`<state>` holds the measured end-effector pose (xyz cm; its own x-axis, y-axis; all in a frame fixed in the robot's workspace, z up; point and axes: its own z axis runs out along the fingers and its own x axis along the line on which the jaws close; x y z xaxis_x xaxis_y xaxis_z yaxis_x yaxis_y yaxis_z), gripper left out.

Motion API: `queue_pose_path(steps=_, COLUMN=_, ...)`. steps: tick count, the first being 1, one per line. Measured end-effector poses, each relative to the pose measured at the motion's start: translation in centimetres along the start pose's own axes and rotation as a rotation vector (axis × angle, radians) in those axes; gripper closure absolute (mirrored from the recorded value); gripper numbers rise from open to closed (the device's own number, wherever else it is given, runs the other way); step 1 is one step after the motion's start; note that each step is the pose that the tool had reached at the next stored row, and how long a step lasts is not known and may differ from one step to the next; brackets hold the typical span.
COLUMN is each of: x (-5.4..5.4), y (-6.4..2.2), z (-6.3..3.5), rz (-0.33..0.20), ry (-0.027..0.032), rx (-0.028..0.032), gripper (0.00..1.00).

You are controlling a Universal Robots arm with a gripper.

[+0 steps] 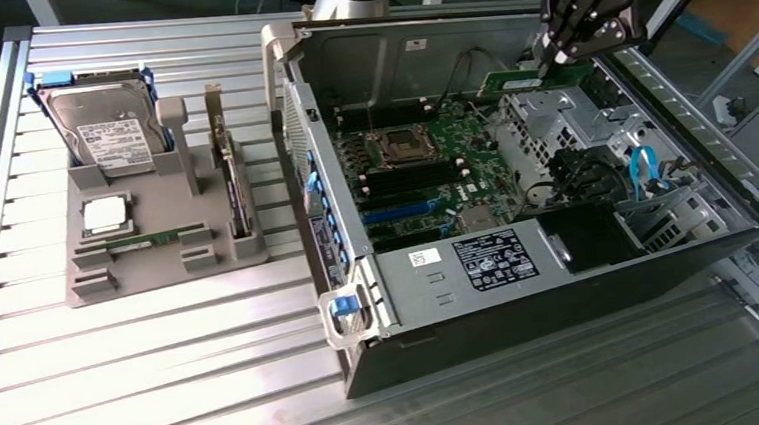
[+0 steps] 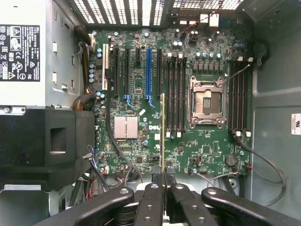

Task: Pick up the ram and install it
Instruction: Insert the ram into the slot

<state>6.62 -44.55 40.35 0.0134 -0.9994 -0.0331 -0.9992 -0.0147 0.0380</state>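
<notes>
Tool [image 2: 164, 178] fingers are seen closed almost fully on the ram [image 2: 162, 132], which is gripped near its middle between the two black fingertips. In the wrist view the ram is presented edge-on as a very thin, long green strip with a pale yellowish edge, reaching straight out from the fingertips over the green motherboard [image 2: 136, 89]. It is lined up alongside the row of black memory slots [image 2: 175, 94], just beside the silver processor socket [image 2: 206, 101]; whether it touches a slot cannot be told. In the exterior view the tool [image 1: 559, 60] is positioned over the open computer case [image 1: 519, 293], near its far wall. There the ram [image 1: 526, 83] is shown as a narrow green board with a small pale label, jutting from the fingertips to both sides. It is held clear above the motherboard. On the slatted metal worktop [image 1: 163, 368], well apart from the tool, a grey holder [image 1: 117, 281] is set at the exterior view's left. A hard drive [image 1: 106, 131] with a white label is carried in it, and a second green stick [image 1: 154, 236] is laid in one of its grooves.
</notes>
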Motion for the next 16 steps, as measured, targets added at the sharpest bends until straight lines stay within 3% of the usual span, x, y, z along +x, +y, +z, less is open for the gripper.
queue_pose_path(steps=16, x=0.01, y=-0.02, z=0.39, rz=0.000, ry=0.0000, rx=0.0000, gripper=0.88)
